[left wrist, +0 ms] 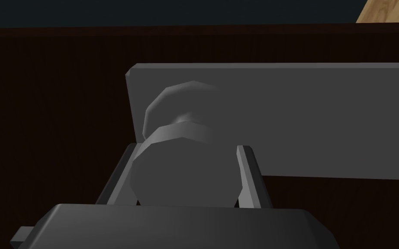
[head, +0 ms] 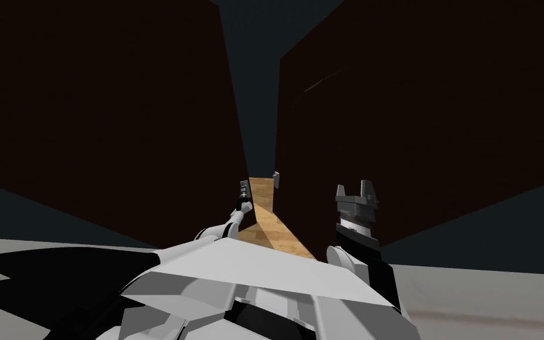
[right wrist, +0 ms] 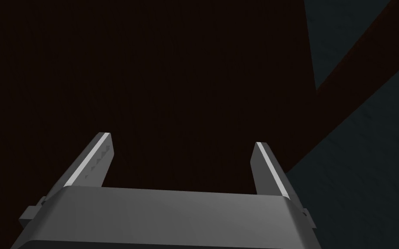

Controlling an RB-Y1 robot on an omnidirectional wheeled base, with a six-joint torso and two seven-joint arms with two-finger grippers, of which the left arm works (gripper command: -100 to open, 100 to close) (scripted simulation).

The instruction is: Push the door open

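Door (head: 117,106), dark brown, sits at my 11 o'clock, left pincer (left wrist: 188,149) clamped on its grey knob (left wrist: 181,173) near the edge, guessing for leverage to shove it, right pincer (head: 353,188) wide open, empty, at 1 o'clock

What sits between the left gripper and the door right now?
In the left wrist view, a grey round knob, held by the fingers of the left gripper, and behind it a grey plate fixed to the dark brown door.
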